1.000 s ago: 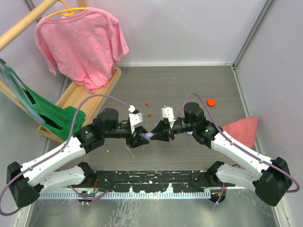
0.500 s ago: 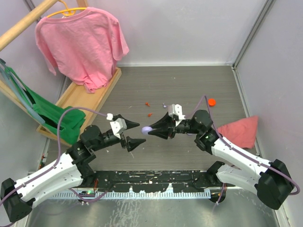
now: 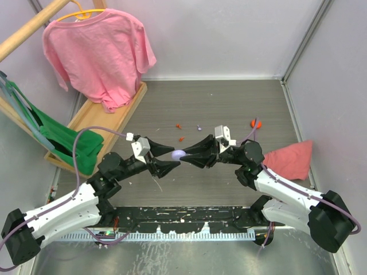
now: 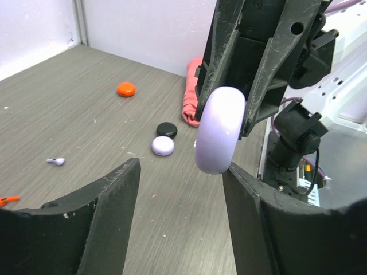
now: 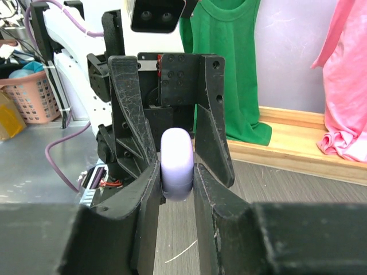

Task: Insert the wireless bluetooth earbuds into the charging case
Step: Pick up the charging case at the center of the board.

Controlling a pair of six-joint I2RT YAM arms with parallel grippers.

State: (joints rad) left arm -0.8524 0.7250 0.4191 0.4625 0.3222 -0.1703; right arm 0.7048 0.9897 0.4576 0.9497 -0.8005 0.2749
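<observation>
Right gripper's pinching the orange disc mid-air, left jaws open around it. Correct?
Not quite. The right gripper pinches a lilac disc, not the orange one, as the right wrist view shows. The orange disc lies on the table. The left gripper does stand open around the lilac disc.

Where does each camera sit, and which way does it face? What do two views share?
Top: above and behind the arms, looking down on the table; both arms show, left gripper and right gripper meeting at a lilac disc.
Left wrist: on the left arm, facing the right arm; own open fingers below.
Right wrist: on the right arm, facing the left arm; own fingers clamp the disc.
Shared: both wrist views show the disc from opposite sides.
</observation>
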